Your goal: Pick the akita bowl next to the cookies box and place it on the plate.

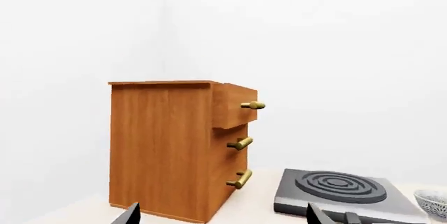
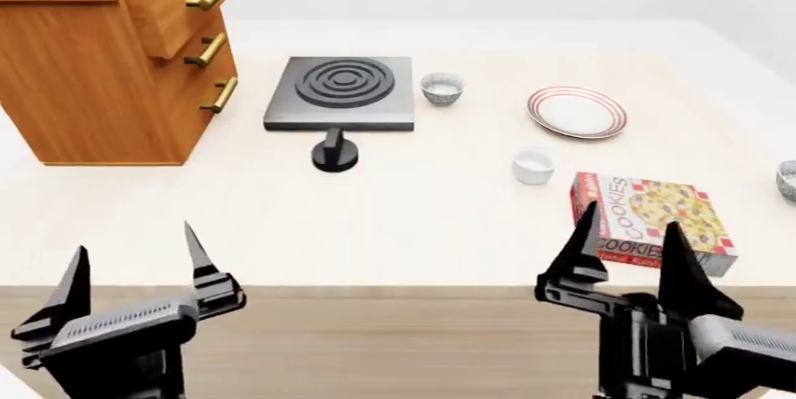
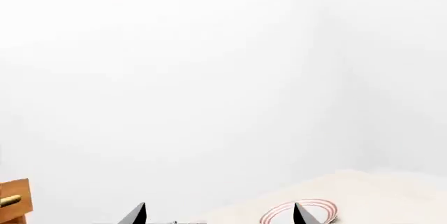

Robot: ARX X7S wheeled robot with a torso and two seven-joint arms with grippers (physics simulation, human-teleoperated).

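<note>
Head view: both tools spread open, empty, low over the near edge of the surface (image 2: pixel 411 222). Left tool (image 2: pixel 134 273); right tool (image 2: pixel 635 250).
Akita bowl (image 2: pixel 788 180): far right of the right tool, just beyond the cookies box (image 2: pixel 650 220).
Plate (image 2: pixel 576 112): farther ahead.
Left wrist view: drawer cabinet (image 1: pixel 175 148) and stove (image 1: pixel 338 192) ahead.
Right wrist view: plate rim between the fingertips.

Head cam: we look forward and down over the whole table (image 2: pixel 411 213), from well back. Left wrist cam sits low near the tabletop, facing level toward the cabinet (image 1: pixel 175 148) and stove (image 1: pixel 338 192); head view shares both. Right wrist cam faces mostly wall; we share only the plate (image 3: pixel 300 211) and cabinet edge.
</note>
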